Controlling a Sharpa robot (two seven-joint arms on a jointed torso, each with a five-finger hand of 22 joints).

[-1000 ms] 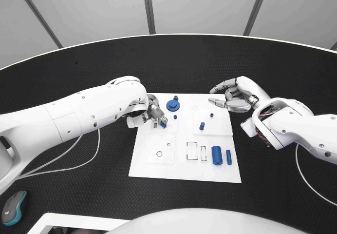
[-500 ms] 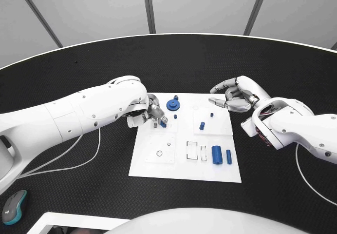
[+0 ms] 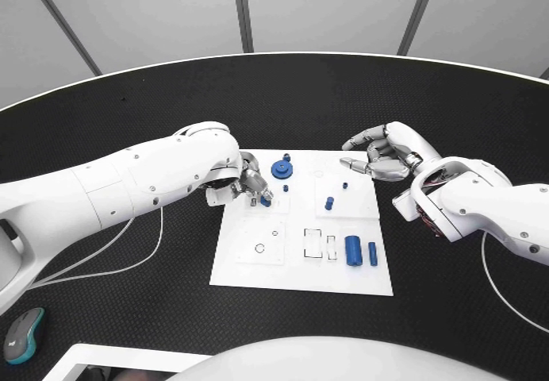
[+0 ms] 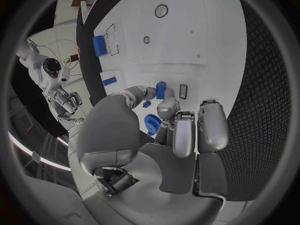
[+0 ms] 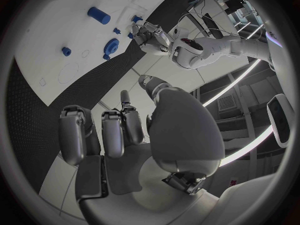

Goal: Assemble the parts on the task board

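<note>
Evidently the left hand [image 3: 250,186] pinches a small blue part [image 3: 266,201] over the task board [image 3: 263,274]. It looks light, rigid and slick, best gripped by its sides. The right hand [image 3: 383,156] hangs curled, holding nothing.

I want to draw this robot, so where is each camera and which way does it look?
Head view: on the robot's head, looking down at the task board; both white arms show, left hand and right hand.
Left wrist view: behind the left hand, facing the board.
Right wrist view: behind the right hand, facing across the board to the left hand.
All three share the board and the round blue part.
</note>
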